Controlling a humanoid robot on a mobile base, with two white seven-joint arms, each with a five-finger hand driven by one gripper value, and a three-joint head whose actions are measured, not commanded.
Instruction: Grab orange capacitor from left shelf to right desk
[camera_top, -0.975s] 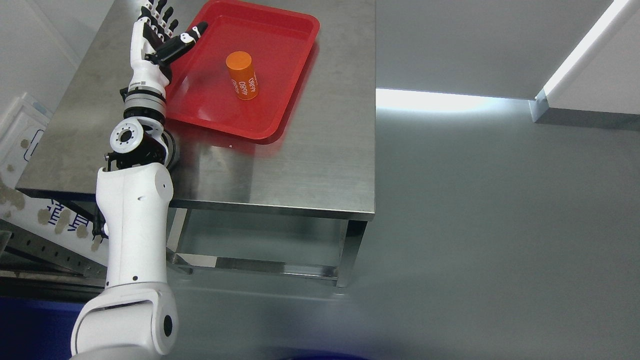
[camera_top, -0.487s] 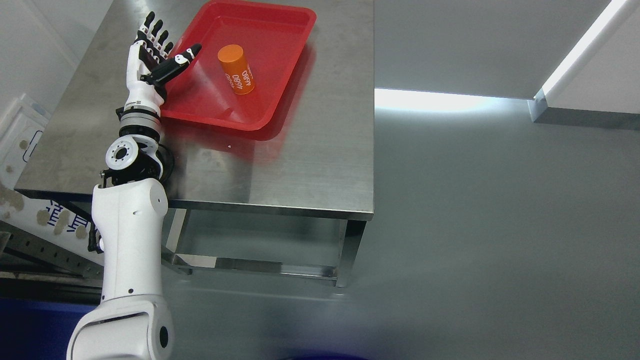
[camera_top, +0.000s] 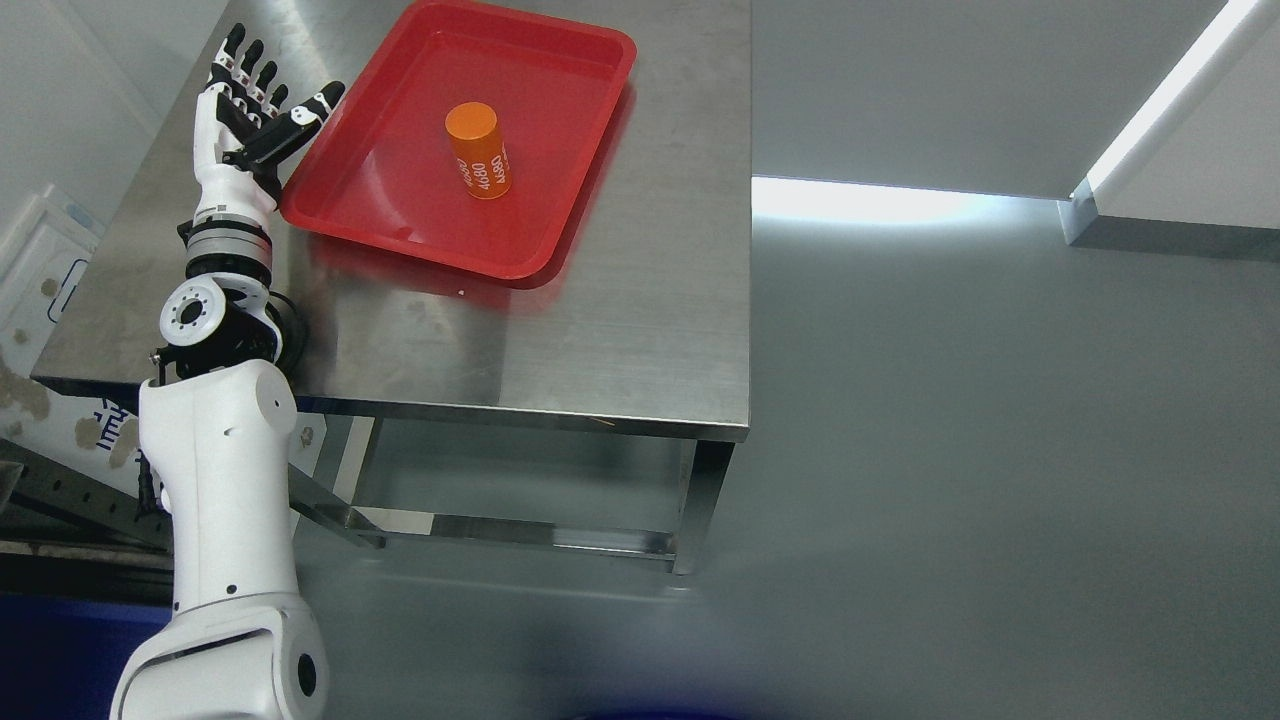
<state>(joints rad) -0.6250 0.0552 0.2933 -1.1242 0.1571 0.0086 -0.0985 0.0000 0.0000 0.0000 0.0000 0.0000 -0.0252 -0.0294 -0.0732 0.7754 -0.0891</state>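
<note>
Capacitor (camera_top: 478, 150), orange and upright, stands inside the red tray (camera_top: 400, 215) on the steel surface (camera_top: 620, 320); nothing grips it. Left hand (camera_top: 240, 110) hovers just off the tray's left rim, fingers spread and empty, well apart from the cylinder; the right arm is out of sight. By my reckoning the delivery looks finished, or else the grasp is yet to come; I cannot tell which.

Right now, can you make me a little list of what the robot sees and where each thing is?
orange capacitor: standing upright in the red tray, marked 4680
red tray: lying on the steel table
steel table: holds only the tray
left hand: open, empty, beside the tray's left edge, apart from the capacitor
right hand: not in view
floor: grey, shiny
</note>
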